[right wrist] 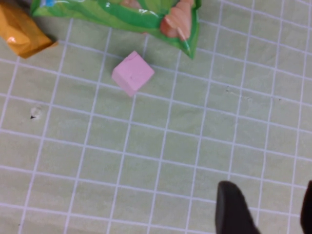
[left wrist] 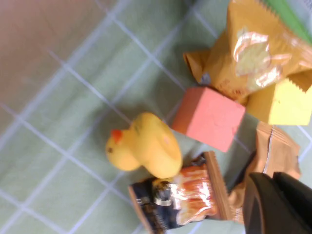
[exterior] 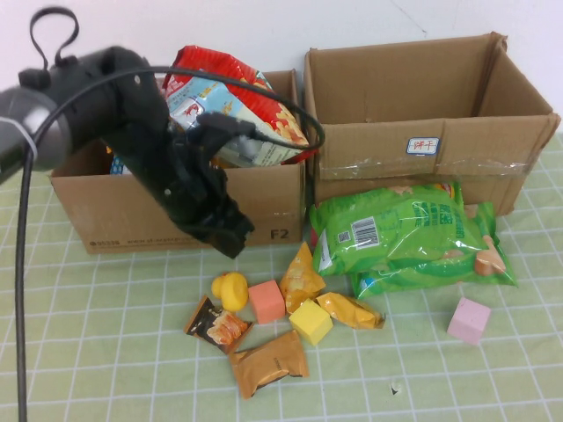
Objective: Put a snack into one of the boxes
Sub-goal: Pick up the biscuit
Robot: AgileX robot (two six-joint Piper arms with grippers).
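Note:
Several small snack packets lie on the green mat: a dark packet with an orange picture (exterior: 217, 325) (left wrist: 180, 200), a brown packet (exterior: 268, 362) (left wrist: 275, 151), and orange packets (exterior: 301, 277) (left wrist: 253, 53) (exterior: 350, 309). Two big green bags (exterior: 405, 237) lie in front of the right box (exterior: 422, 149), whose inside shows nothing. The left box (exterior: 114, 211) holds a red snack bag (exterior: 237, 105). My left gripper (exterior: 230, 242) (left wrist: 273, 180) hangs in front of the left box, above the small packets, shut with nothing in it. My right gripper (right wrist: 267, 214) shows only in its wrist view, open over bare mat.
A yellow toy duck (exterior: 230, 290) (left wrist: 146, 146), a salmon cube (exterior: 266, 301) (left wrist: 208, 117) and a yellow cube (exterior: 310, 321) (left wrist: 287, 102) sit among the packets. A pink cube (exterior: 468, 320) (right wrist: 132, 73) stands alone at the right. A black cable loops from the left arm.

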